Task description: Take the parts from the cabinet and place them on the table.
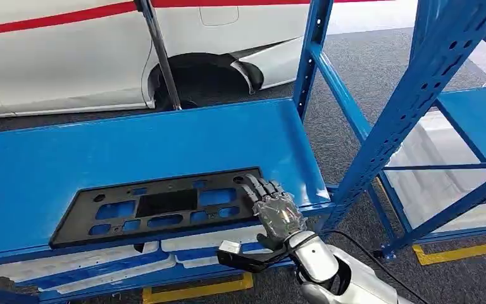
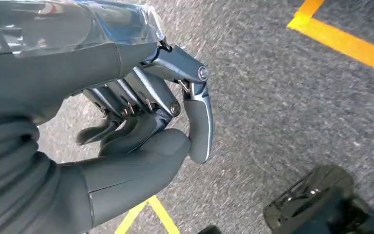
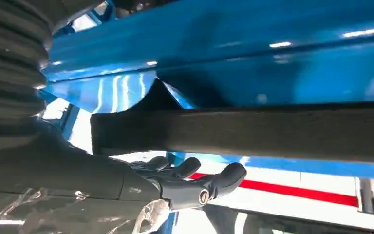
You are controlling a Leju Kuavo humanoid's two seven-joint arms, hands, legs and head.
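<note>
Step in hand: grasp. Black panel (image 1: 158, 206) lies flat at shelf (image 1: 50, 158) front edge; right hand (image 1: 272, 206) fingers over its right end, grip unconfirmed. Left hand (image 2: 146, 122) curled, holding nothing. Next: clamp, lift clear.

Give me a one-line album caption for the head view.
Right robot hand rests its fingers on the black plastic panel lying on the blue shelf.

bright even light, glare on the blue shelf (image 1: 164, 136), wrist views blurred.
</note>
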